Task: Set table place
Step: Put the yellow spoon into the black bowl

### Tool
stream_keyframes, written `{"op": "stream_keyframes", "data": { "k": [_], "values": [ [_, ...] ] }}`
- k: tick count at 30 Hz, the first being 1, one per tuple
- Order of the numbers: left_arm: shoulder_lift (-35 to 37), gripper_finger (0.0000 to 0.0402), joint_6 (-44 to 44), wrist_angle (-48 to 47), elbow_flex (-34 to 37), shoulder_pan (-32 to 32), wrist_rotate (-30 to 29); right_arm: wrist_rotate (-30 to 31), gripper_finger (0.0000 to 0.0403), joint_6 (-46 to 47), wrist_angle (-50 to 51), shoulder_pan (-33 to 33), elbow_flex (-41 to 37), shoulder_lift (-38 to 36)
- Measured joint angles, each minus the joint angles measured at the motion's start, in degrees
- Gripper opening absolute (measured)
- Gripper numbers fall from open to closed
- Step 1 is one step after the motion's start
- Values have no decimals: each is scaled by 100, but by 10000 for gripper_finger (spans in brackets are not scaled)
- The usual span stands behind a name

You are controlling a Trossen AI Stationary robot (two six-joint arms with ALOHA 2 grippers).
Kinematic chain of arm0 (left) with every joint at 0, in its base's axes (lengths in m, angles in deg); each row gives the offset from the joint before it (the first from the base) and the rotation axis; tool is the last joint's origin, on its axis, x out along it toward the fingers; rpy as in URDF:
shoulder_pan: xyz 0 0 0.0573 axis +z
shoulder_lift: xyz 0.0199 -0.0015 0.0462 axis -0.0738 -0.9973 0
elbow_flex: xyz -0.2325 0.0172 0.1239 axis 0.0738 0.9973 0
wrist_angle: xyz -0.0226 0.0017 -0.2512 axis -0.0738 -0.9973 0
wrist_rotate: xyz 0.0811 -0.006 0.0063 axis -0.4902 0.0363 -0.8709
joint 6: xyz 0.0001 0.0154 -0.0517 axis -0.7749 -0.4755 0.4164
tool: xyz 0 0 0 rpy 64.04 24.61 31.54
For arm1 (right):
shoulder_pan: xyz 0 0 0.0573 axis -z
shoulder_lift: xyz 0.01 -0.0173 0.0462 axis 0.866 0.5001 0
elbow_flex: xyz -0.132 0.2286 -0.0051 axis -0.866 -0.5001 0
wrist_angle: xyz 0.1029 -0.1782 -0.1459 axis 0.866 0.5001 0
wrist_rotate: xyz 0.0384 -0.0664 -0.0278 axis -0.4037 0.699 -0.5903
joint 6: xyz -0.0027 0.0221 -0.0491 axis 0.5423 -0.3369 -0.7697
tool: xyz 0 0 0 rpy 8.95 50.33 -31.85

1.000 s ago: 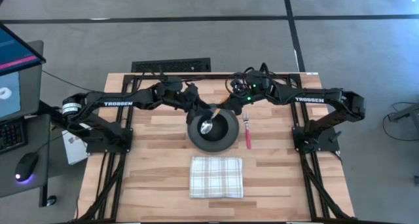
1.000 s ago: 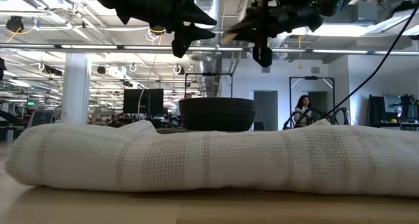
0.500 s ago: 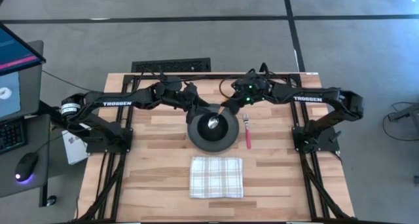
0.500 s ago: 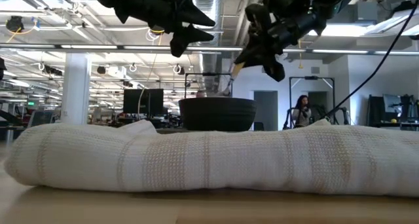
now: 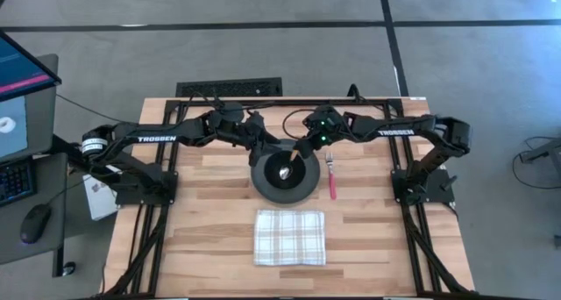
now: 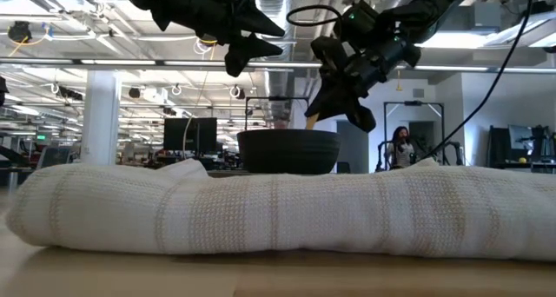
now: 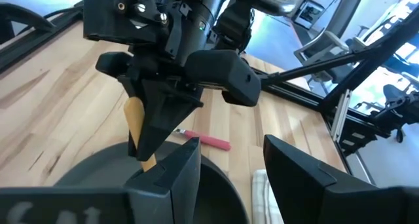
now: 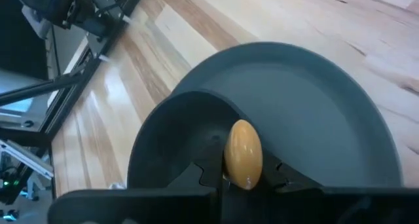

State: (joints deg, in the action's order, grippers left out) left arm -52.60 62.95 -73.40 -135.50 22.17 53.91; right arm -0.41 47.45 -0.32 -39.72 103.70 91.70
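Observation:
A dark grey plate [image 5: 304, 191] lies mid-table with a black bowl [image 6: 287, 151] on it. My right gripper [image 5: 299, 152] is above the bowl's far right side, shut on the orange-handled spoon [image 5: 289, 165], which points steeply down into the bowl. The spoon's metal end is inside the bowl. My left gripper [image 5: 266, 148] is open and empty, hovering above the bowl's far left side. The pink-handled fork [image 5: 331, 179] lies flat to the right of the plate. The checked napkin [image 5: 289, 237] lies folded near the front edge. My right gripper pinches the spoon's orange handle [image 7: 136, 112] between its two fingers [image 7: 160, 122], with orange showing on both sides of them. The handle's free end [image 8: 243, 152] sticks back toward the wrist. The fingers slant down from the table's far right. The spoon hangs steeply into the bowl.
Bare wood lies to the left of the plate [image 5: 210, 186] and around the napkin. The black rail frame [image 5: 228, 88] edges the table. In the low view a person [image 6: 401, 146] is far off in the room behind.
My right gripper has gone down and toward the table's left, over the bowl, and has tipped to point more steeply down. The spoon has turned with it from a shallow slant to nearly upright, its metal end now down in the bowl.

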Motion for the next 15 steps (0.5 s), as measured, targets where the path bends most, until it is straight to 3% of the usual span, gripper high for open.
{"op": "stream_keyframes", "data": {
  "k": [12,15],
  "values": [
    [0,158,0,-14,4,0,-7,-68,54,95,-86,11,24,344],
    [0,158,0,-16,4,0,-7,-10,78,59,-67,7,19,343]
  ]
}}
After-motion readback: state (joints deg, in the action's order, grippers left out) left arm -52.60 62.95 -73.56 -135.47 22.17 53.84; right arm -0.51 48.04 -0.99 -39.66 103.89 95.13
